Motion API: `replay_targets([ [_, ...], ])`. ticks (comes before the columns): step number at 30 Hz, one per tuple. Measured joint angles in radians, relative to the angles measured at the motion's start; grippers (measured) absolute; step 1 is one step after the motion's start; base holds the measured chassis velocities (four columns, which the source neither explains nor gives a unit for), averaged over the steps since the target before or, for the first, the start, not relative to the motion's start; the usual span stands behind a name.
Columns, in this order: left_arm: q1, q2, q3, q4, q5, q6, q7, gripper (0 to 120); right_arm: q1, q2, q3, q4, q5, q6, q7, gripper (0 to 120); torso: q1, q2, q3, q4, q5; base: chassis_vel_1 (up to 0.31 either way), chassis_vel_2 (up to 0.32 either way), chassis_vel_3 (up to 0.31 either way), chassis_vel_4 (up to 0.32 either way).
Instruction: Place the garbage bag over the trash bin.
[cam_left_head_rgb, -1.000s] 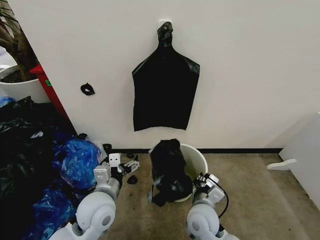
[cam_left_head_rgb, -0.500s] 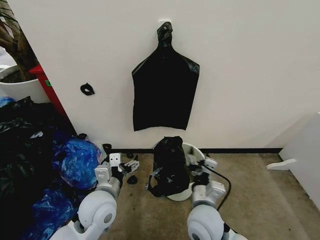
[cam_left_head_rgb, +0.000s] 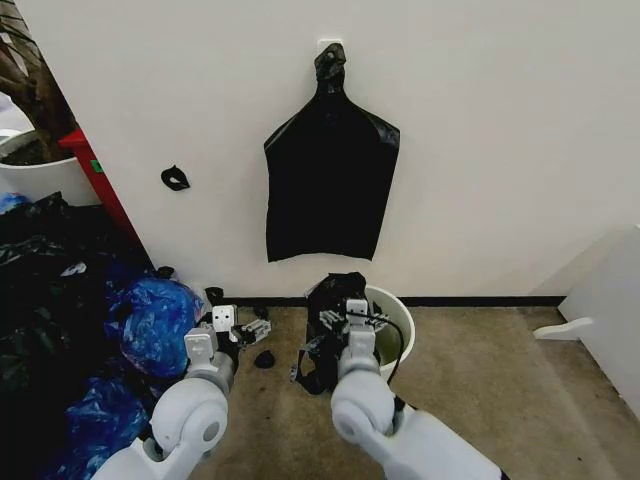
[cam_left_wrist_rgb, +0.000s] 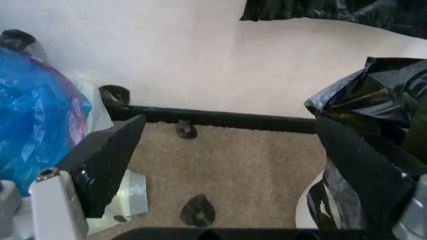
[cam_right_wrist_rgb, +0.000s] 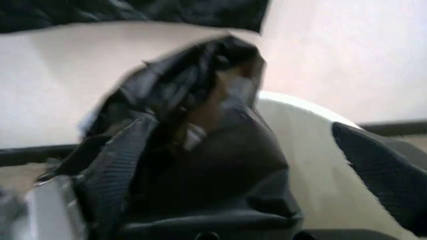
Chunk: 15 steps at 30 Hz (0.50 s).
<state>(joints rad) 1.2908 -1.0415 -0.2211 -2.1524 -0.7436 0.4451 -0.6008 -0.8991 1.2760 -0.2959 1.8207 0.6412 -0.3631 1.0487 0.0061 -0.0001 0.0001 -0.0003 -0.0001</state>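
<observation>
The trash bin stands upright on the carpet by the wall, a round white bucket. The garbage bag is crinkly black plastic, bunched over the bin's left rim and hanging down its outer side. My right gripper is over the bin's left rim, against the bag. In the right wrist view it is open, with the bag between its spread fingers and the bin's rim behind. My left gripper hangs open and holds nothing, left of the bin; the left wrist view shows the bag just beyond one of its fingers.
A flat black bag bundle hangs on the wall above the bin. Blue plastic bags and a heap of black bags crowd the left. A white plant pot stands at the far left, white furniture at the right. Small black scraps lie on the carpet.
My right arm has swung from the bin's right side across to its left rim, onto the bag. The bin still stands upright. The left arm barely moved.
</observation>
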Motion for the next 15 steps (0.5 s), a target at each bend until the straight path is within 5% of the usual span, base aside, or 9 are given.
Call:
replay_targets([
  [15, -0.016, 0.023, 0.037, 0.018, -0.009, -0.008, 0.034, 100, -0.021, -0.033, 0.042, 0.107, 0.247, -0.109, 0.094, 41, 0.0, 0.0, 0.0, -0.0001, 0.0001, 0.0, 0.0, 0.0, 0.0],
])
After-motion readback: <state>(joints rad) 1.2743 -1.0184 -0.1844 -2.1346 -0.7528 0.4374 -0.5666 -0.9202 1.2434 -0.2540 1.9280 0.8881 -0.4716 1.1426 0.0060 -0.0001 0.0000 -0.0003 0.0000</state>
